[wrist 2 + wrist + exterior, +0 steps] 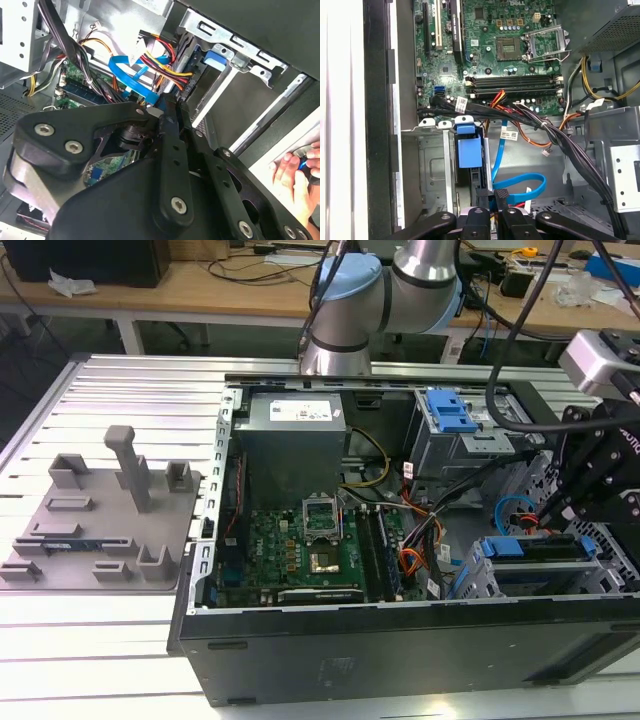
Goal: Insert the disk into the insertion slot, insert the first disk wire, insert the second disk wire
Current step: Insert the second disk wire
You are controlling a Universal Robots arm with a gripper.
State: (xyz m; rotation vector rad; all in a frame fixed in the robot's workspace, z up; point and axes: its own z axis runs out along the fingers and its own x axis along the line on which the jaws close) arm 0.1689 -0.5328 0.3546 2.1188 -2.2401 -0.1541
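Note:
The disk (545, 546), edged by its blue caddy, sits inside the insertion slot (478, 578), a low grey metal bay at the exterior view's right end of the open computer case. In the first wrist view the caddy's blue end (469, 148) shows in the bay (434, 165). My gripper (556, 518) hangs just above the disk's rear. It is shut on the black plug (501, 194) of a flat blue disk wire (520, 181), which loops back toward the motherboard. In the second wrist view the gripper (170, 107) is closed beside the blue wire (131, 75).
Bundles of black, red, yellow and orange cables (540, 125) run beside the bay. A taller grey cage with a blue latch (450, 412) stands behind. A grey fixture plate (100, 515) lies outside the case. A person's hand (295, 172) rests beyond the case wall.

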